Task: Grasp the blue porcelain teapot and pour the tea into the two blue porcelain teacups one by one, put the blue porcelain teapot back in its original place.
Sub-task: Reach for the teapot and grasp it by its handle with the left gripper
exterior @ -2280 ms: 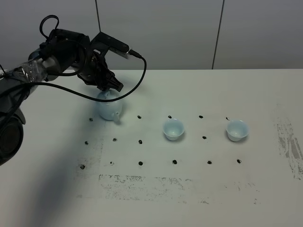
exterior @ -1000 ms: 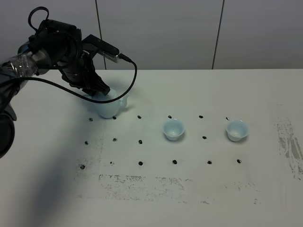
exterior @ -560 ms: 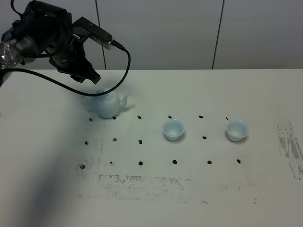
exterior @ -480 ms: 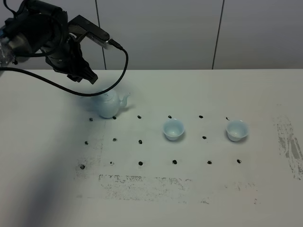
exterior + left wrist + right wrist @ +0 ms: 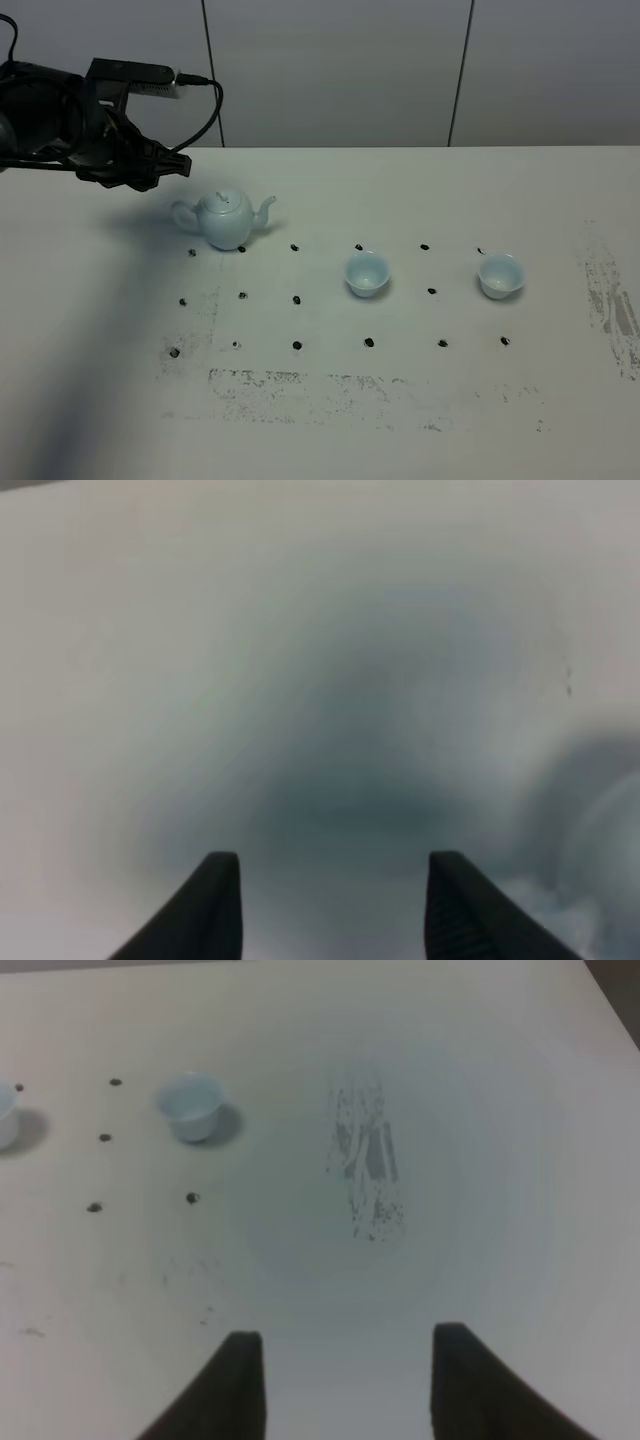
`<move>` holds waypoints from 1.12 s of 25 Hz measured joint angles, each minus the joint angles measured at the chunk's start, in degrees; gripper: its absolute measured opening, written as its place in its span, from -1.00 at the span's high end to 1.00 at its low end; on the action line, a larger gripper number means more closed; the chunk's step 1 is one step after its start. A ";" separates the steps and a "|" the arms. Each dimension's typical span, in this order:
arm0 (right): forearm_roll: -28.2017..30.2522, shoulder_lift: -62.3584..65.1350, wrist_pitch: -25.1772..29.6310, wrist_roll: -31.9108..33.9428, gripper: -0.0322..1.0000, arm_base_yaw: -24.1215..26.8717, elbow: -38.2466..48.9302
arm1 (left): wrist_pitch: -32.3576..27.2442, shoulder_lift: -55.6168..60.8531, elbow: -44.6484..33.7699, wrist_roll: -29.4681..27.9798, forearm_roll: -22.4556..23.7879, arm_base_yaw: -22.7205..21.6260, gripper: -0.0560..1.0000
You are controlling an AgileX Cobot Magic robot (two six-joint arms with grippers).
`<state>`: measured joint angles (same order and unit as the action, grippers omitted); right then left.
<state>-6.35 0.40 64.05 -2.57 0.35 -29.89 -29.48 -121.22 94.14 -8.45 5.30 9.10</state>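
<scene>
The blue porcelain teapot stands upright on the white table, spout to the right, handle to the left. The two blue porcelain teacups stand to its right, one in the middle and one further right. My left gripper is up and to the left of the teapot, apart from it. In the left wrist view it is open and empty over blurred table. My right gripper is open and empty; its view shows the right cup and the edge of the other cup.
A grid of black dots marks the table around the pot and cups. Scuffed grey patches lie at the front and at the right. A black cable loops from the left arm. A pale wall stands behind.
My left gripper has risen and drawn back to the left. The teapot now stands free and upright. The cups have not moved.
</scene>
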 joint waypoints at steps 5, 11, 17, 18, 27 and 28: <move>-0.05 0.00 0.00 0.00 0.22 0.00 0.00 | 4.74 -2.08 0.00 -2.40 -3.21 -0.04 0.05; -0.06 0.00 0.00 0.00 0.22 0.00 0.00 | 4.40 -4.01 -0.05 -2.59 -4.73 -0.04 0.05; -0.11 0.00 0.00 0.00 0.22 0.00 0.00 | 2.04 -5.00 -0.05 -2.15 -6.69 -0.04 0.05; -0.11 0.00 0.00 0.00 0.22 0.00 0.00 | 1.22 -5.16 -0.05 -1.41 -6.97 -0.04 0.05; -0.12 0.00 0.00 0.00 0.22 0.00 0.00 | -4.85 -5.34 -0.05 9.11 -7.48 -0.04 0.05; -0.12 0.00 0.00 0.00 0.22 0.00 0.00 | -5.19 -5.34 -0.05 10.96 -7.48 -0.04 0.05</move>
<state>-6.47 0.40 64.05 -2.57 0.35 -29.89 -34.67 -126.55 94.09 2.51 -2.18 9.06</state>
